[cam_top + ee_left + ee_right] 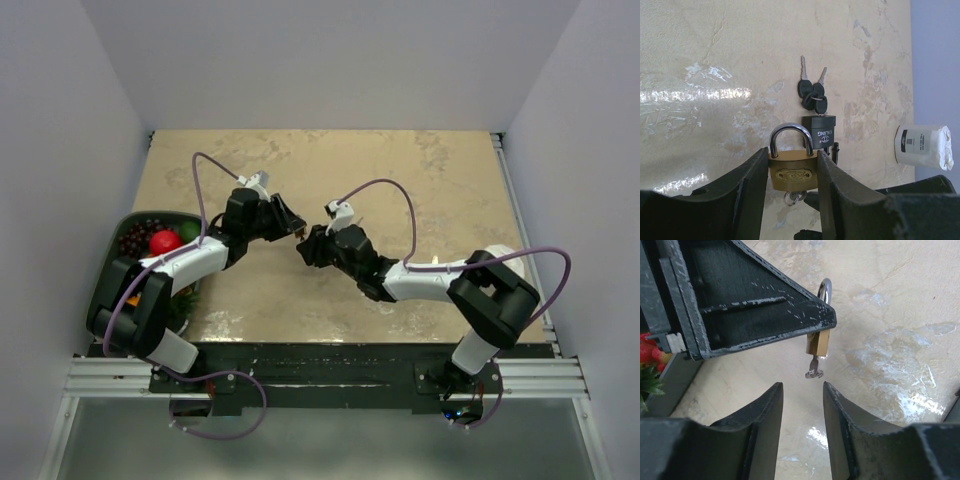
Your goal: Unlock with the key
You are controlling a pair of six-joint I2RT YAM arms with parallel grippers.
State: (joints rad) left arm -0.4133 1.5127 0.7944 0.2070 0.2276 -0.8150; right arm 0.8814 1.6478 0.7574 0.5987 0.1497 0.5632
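Left hand (pixel 792 154) clamps the brass padlock with steel shackle (pixel 792 172) clear of the bench (pixel 715 60), presenting its inserted small silver key (pixel 814 371) just ahead of the right hand (pixel 802 387), spread and empty, presumably for turning.

The left arm (pixel 185 262) and right arm (pixel 425 280) pair white link shells with bulky black joints. Thin purple cables (pixel 199 195) arc over both, and an orange fruit shows behind the left's lower link. The left claw (pixel 792 155) and right claw (pixel 800 400) have matte black, wedge-shaped fingers (pixel 755 305), the left's scuffed with pale scratches.
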